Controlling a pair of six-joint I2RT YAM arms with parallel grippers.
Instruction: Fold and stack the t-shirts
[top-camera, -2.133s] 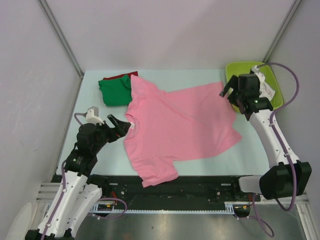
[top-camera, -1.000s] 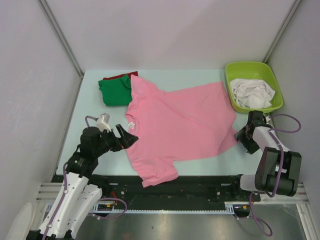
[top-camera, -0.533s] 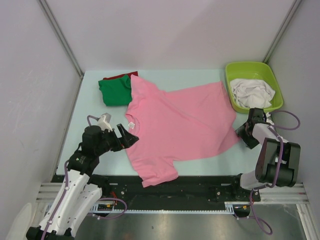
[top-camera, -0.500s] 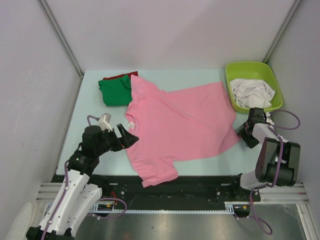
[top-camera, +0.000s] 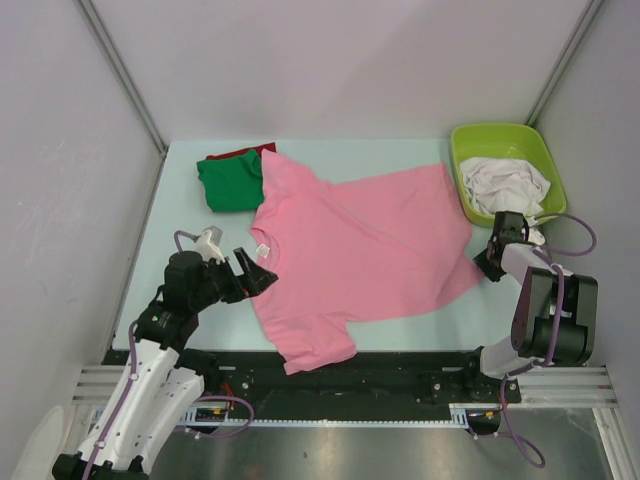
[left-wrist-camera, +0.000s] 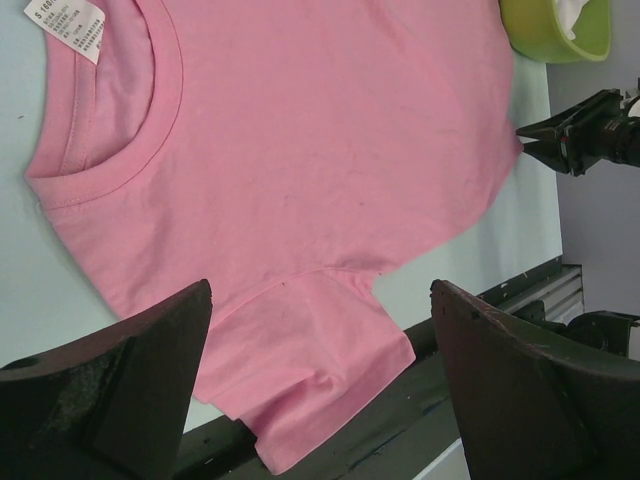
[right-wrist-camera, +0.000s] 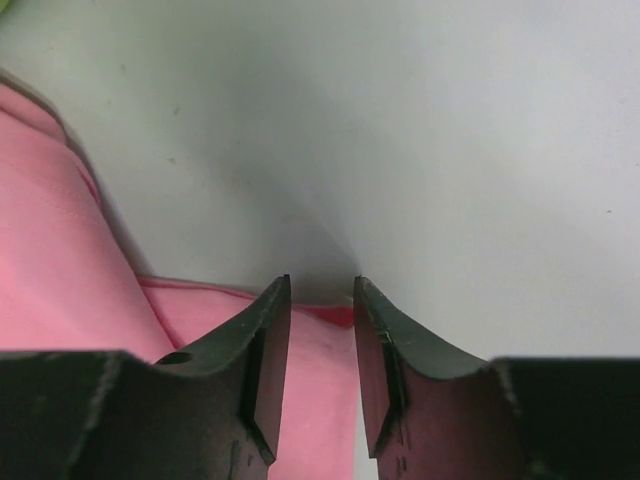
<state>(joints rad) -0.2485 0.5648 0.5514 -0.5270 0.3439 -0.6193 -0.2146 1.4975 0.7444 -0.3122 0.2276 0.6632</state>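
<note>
Tub (top-camera: 495, 127) nr R fingers (right-wrist-camera: 262, 350); table (top-camera: 180, 215) free beside L fingers (left-wrist-camera: 110, 370).

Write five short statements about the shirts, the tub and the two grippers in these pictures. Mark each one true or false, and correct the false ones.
1. The pink shirt lies spread out on the table. True.
2. The green shirt lies in the tub. False: it lies folded at the table's far left on a red shirt; the tub holds white cloth.
3. The left gripper is wide open above the pink shirt. True.
4. The right gripper holds the white cloth. False: it is low at the pink shirt's corner, jaws slightly apart.
5. The neck label shows at the pink shirt's collar. True.
</note>
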